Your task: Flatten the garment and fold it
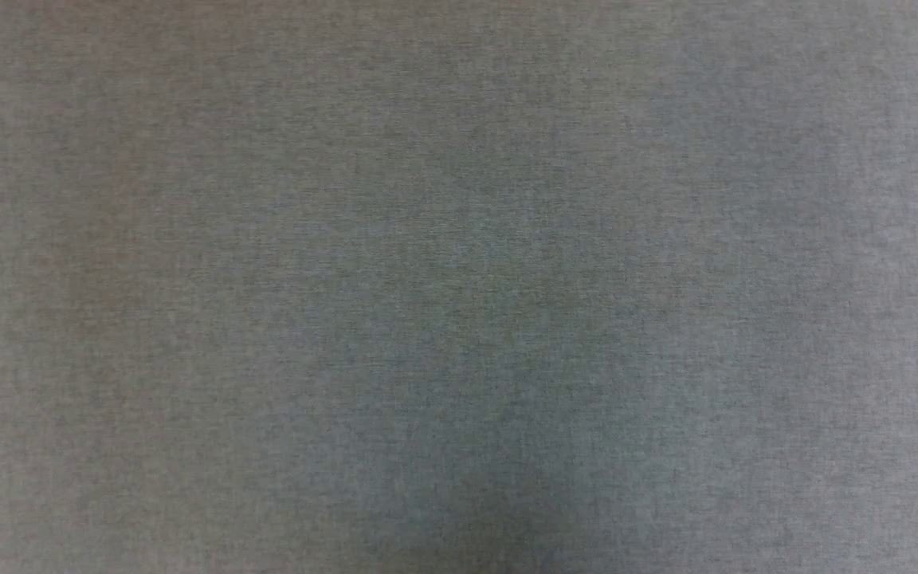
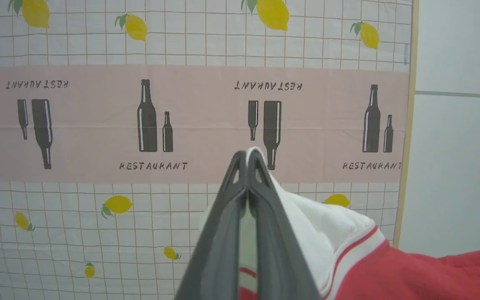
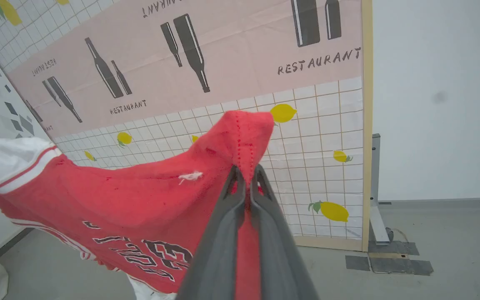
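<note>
Aloft, your left gripper (image 2: 247, 156) was clamped on a white panel of the jersey (image 2: 411, 275), and your right gripper (image 3: 246, 171) pinched its red seam. You held the jersey slung between them, long axis running gripper to gripper, lettering hanging low. Behind stood a lemon-and-bottle printed screen (image 3: 223, 50) on a grey floor (image 3: 431, 225); your head view showed a grey woven surface (image 1: 459, 287).

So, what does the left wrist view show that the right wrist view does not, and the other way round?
Left wrist view: the left gripper, shut on white fabric of the garment. Right wrist view: the right gripper, shut on a red stitched fold, the black lettering on the hanging chest, the grey floor and a metal stand. Both: the red and white garment held up in the air, in front of a printed screen with lemons, bottles and the word RESTAURANT.
</note>
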Robot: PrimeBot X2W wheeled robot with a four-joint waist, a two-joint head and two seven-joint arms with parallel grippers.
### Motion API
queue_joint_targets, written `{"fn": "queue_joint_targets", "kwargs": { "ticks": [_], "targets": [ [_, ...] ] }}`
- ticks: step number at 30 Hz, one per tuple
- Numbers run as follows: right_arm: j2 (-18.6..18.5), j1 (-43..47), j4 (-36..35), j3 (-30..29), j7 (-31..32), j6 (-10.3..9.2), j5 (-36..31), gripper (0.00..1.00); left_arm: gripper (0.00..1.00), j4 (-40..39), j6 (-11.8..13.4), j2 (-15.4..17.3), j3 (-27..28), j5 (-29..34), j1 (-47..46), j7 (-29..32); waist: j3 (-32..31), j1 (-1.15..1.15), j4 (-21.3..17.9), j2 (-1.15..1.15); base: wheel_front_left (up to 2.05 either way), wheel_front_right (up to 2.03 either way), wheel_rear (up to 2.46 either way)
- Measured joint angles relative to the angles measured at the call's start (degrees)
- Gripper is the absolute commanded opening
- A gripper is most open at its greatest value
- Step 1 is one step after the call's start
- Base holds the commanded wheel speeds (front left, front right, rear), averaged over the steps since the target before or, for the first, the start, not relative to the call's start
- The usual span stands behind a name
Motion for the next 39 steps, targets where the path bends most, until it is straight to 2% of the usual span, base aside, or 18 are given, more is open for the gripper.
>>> {"fn": "queue_joint_targets", "kwargs": {
  "ticks": [5,10,16,21,27,33,39],
  "targets": [
    [-0.35,7.23,-0.78,1.74,-0.55,0.0,3.98,0.0,0.0,1.47,-2.3,-0.1,-1.36,-1.62,7.19,-1.15,-1.49,0.0,1.02,0.0,0.0,0.0,0.0],
    [-3.69,22.8,-5.41,5.36,-1.0,0.0,11.35,0.0,0.0,0.94,-3.56,-0.42,-3.26,-4.2,21.14,-1.75,-4.98,-0.01,1.92,0.0,0.0,0.0,0.0],
    [-7.6,43.28,-13.47,9.28,-2.58,0.0,18.25,0.0,0.0,-4.02,-3.36,-0.94,-3.28,-8.25,40.79,-1.43,-10.47,-0.01,2.82,0.0,0.0,0.0,0.0],
    [-8.68,59.69,-18.98,11.6,-3.56,0.0,21.59,0.0,0.0,-11.25,0.51,-1.1,-2.43,-11.78,58.94,1.63,-15.69,-0.02,3.38,0.0,0.0,0.0,0.0],
    [-11.72,76.17,-23.68,15.45,-4.31,0.0,22.67,0.0,0.0,-21.36,5.98,-1.43,-3.26,-15.93,81.55,9.43,-22.46,-0.02,3.9,0.0,0.0,0.0,0.0],
    [-14.78,89.87,-25.36,17.5,-4.91,0.0,22.27,0.0,0.0,-27.5,11.22,-0.92,-6.34,-18.28,96.37,19.46,-28.09,-0.02,4.85,0.0,0.0,0.0,0.0],
    [-17.62,100.0,-26.06,17.98,1.56,0.0,21.86,0.0,0.0,-32.52,16.22,2.23,-8.16,-19.74,106.05,29.3,-32.21,-0.02,5.73,0.0,0.0,0.0,0.0]
  ]
}}
